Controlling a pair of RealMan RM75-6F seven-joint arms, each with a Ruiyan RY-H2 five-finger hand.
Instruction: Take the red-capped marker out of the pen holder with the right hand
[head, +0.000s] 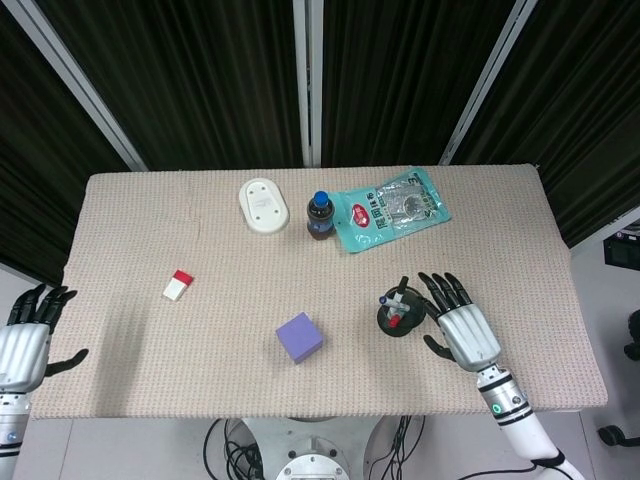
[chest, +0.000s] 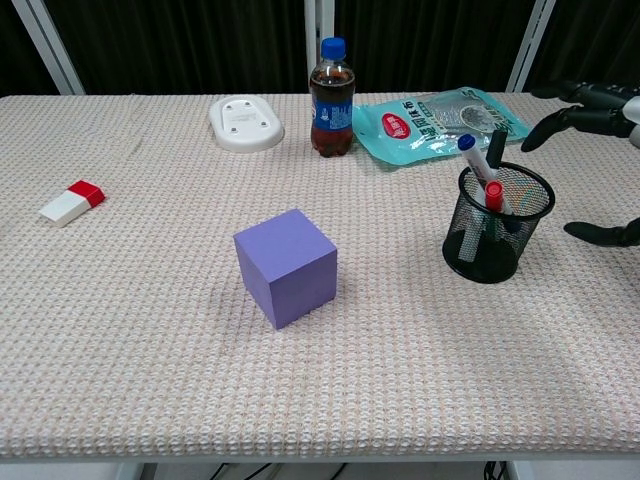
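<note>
The right hand (head: 462, 328), fingers spread and empty, hovers just beside the holder (head: 401, 313); reaching clumsily for the red marker (chest: 494, 194) could tip it.

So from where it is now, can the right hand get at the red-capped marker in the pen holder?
Probably yes. The right hand is open beside the pen holder, and nothing lies between them. The red-capped marker stands among other pens, so the pick looks tight.

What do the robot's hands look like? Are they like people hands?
A bit! The right hand and left hand each have a silver-grey back and thin black fingers. The right wrist is a white tube with dark rings and a small green light.
</note>
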